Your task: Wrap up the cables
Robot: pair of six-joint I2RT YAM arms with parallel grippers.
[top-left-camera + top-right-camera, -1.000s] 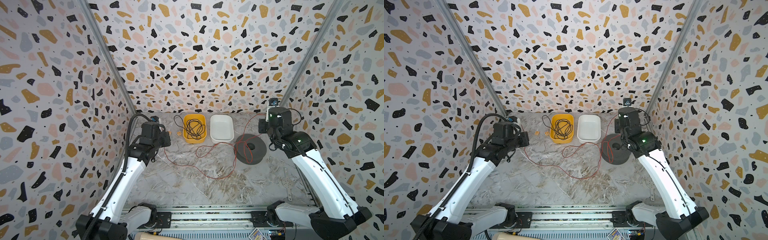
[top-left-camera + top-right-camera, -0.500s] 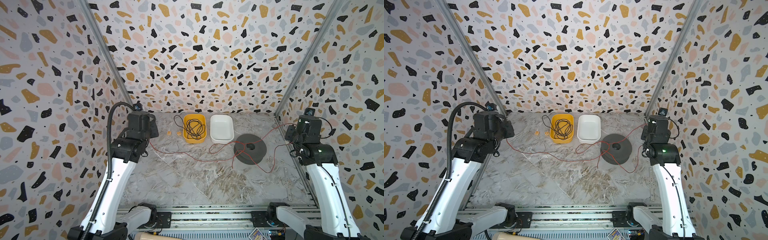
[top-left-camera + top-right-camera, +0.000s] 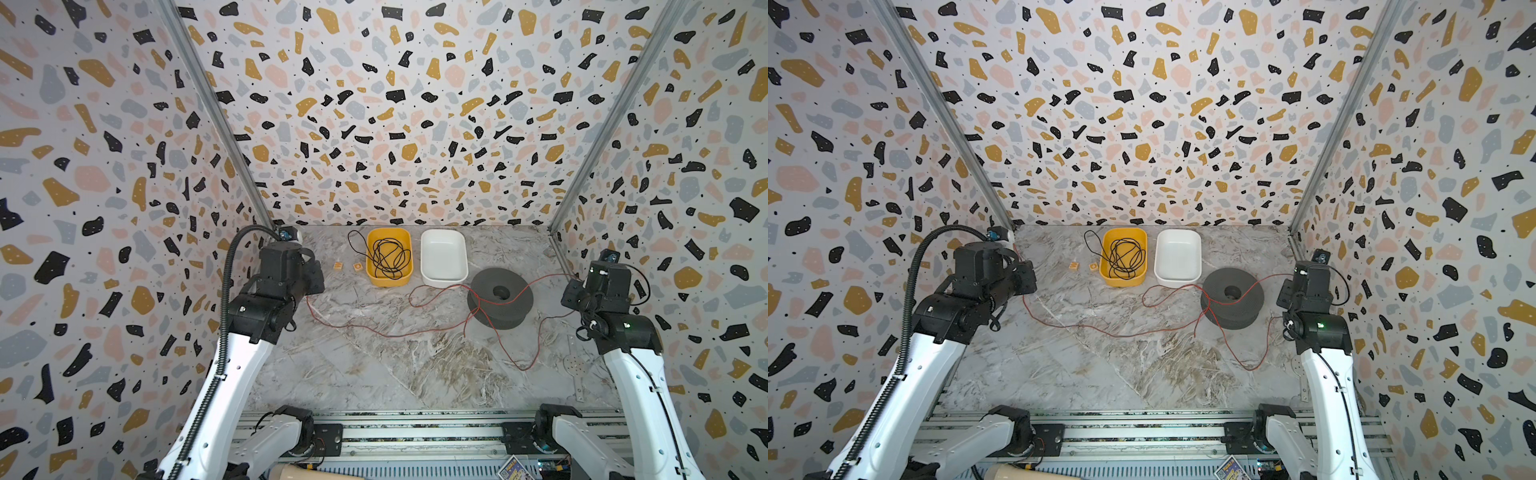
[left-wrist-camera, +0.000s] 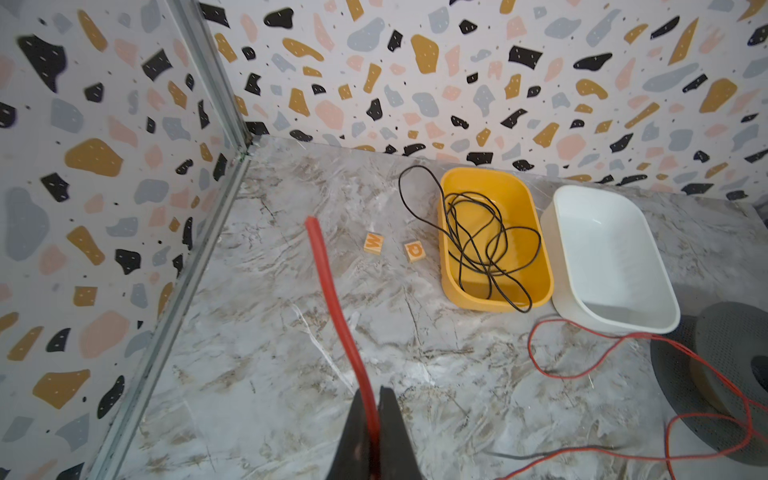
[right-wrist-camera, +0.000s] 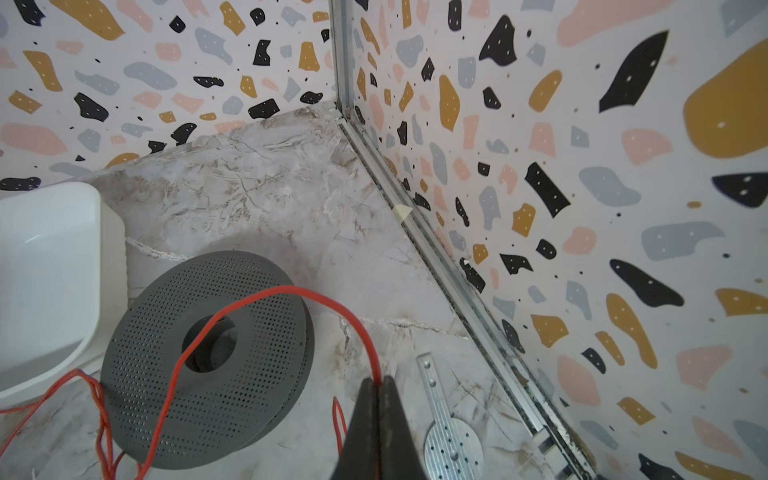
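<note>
Left gripper (image 4: 372, 401) and right gripper (image 5: 379, 380) are each pinching shut on the red-orange wire (image 4: 326, 270), at two places well apart. Grey spool (image 3: 519, 286) is lying flat, nearer the right arm. Wire is running left–right, draping over the spool and sagging onto the table (image 3: 374, 374).

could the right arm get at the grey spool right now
Probably, for reach: the grey spool sits close beside the right gripper, bare table between. But its fingers are shut on the red wire, so gripping it means letting go first.
</note>
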